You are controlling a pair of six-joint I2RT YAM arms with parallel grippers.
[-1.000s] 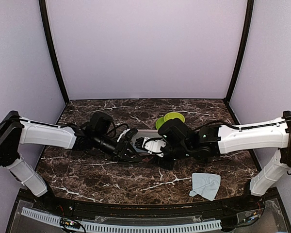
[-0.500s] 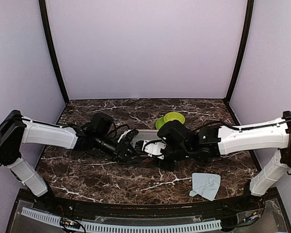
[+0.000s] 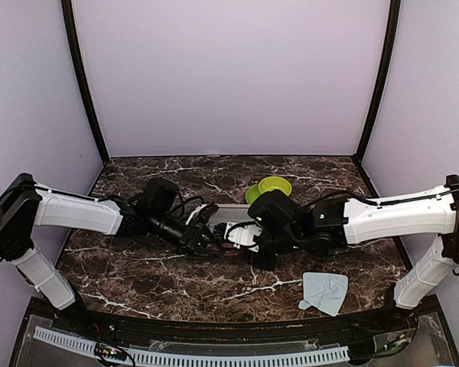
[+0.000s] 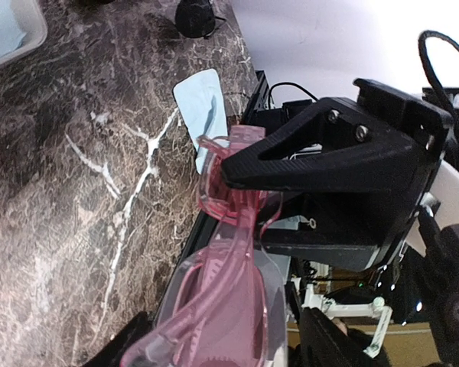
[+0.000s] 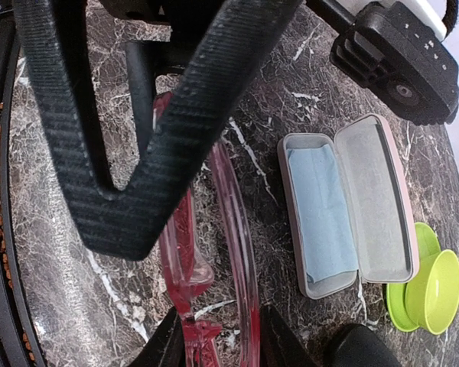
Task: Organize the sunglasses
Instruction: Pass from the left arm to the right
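Observation:
A pair of sunglasses (image 5: 241, 229) with a thin red-pink see-through frame hangs above the marble between my two grippers, at the table's middle. My right gripper (image 5: 222, 344) is closing around one end of it: its fingers surround the hinge and the folded arm. My left gripper (image 4: 214, 348) surrounds the lens (image 4: 229, 306) at the other end. Its jaws stand open, with a gap on one side. In the top view both grippers, left (image 3: 206, 238) and right (image 3: 241, 235), meet nose to nose.
An open pink case (image 5: 379, 199) with a blue cloth (image 5: 321, 210) inside lies just behind the grippers, and shows in the top view as the pink case (image 3: 231, 209). A green bowl (image 3: 269, 187) stands beyond it. A loose blue cloth (image 3: 325, 292) lies at the front right.
My left gripper's jaws have widened around the pink glasses. My right gripper's jaws have narrowed around them. Both grippers have stayed nearly in place.

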